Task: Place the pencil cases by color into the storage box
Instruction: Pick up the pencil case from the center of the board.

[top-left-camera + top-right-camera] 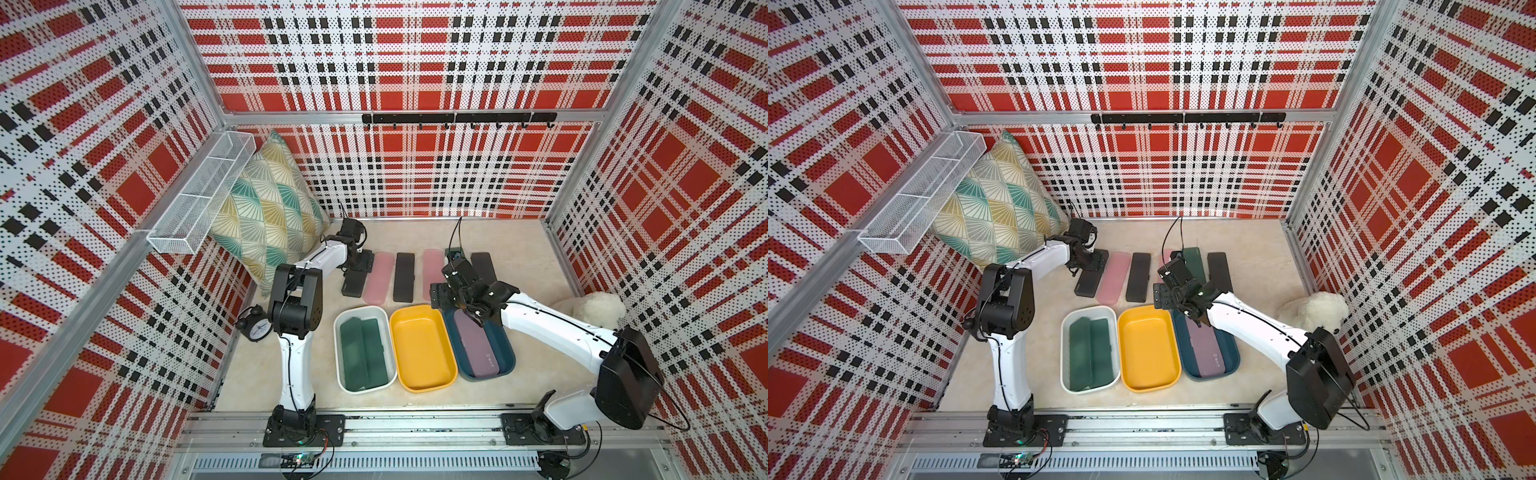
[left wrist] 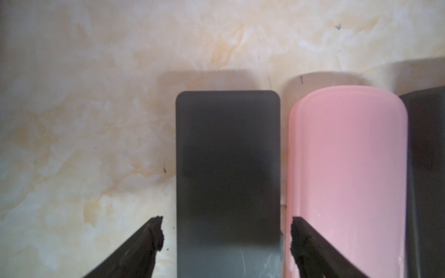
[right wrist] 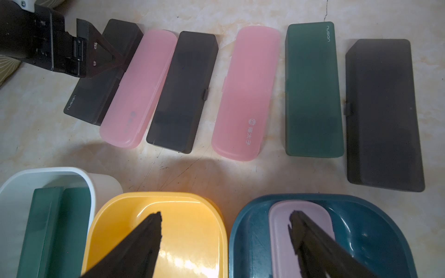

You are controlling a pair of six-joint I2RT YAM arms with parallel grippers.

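Three storage box tubs stand side by side: a white one (image 1: 338, 328) with two dark green pencil cases (image 1: 361, 353), a bare yellow one (image 1: 422, 349), and a blue one (image 1: 505, 353) with a pink case (image 1: 473, 349). Behind them lies a row of cases: black (image 3: 96, 96), pink (image 3: 139, 91), black (image 3: 183, 96), pink (image 3: 245, 96), green (image 3: 313, 91), black (image 3: 382, 115). My left gripper (image 2: 226, 231) is open, its fingers straddling the leftmost black case (image 2: 227, 156) with gaps on both sides. My right gripper (image 3: 225, 223) hangs open and holds nothing, over the far ends of the yellow and blue tubs.
A patterned pillow (image 1: 266, 208) leans in the back left corner under a wire basket (image 1: 199, 195). An alarm clock (image 1: 254, 326) stands by the left arm. A white plush toy (image 1: 598, 309) sits at the right wall. A hook rail (image 1: 457, 118) hangs on the back wall.
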